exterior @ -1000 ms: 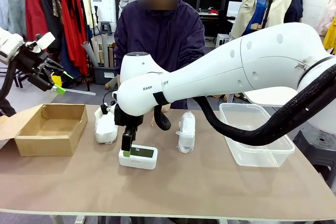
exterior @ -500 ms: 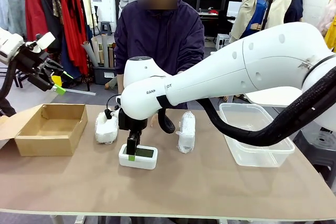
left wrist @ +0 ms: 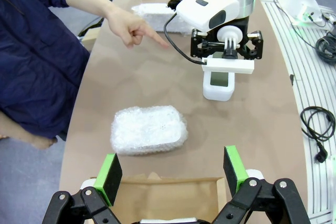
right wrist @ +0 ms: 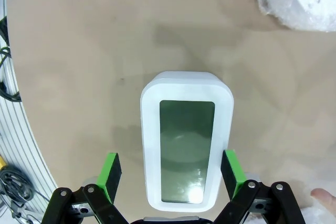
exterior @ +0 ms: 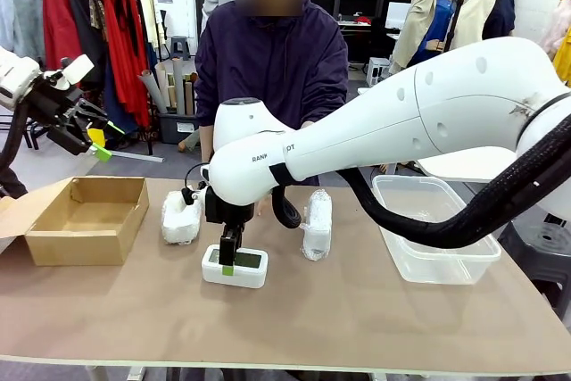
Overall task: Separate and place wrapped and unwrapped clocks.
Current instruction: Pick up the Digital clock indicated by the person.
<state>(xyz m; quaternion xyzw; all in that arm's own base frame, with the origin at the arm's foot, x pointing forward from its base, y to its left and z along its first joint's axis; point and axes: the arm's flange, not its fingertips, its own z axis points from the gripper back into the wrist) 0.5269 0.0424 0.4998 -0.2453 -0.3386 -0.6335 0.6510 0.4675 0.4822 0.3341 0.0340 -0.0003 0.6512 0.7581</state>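
1. Table (exterior: 357, 327): cardboard box (exterior: 85, 220) at the left edge, clear tub (exterior: 464, 260) on the right, bare room along the front.
2. Wrapped bundles (exterior: 181, 219) (exterior: 316, 220): behind the clock, one on each side. Keep off the left one.
3. Digital clock (right wrist: 186, 129): flat, screen up, front centre.
4. Right gripper (right wrist: 170, 174): jaws wide apart, straddling the clock's long sides near one end. Best to centre, lower, then close squarely.
5. Left gripper (left wrist: 173, 174): jaws apart, empty, raised near the box.
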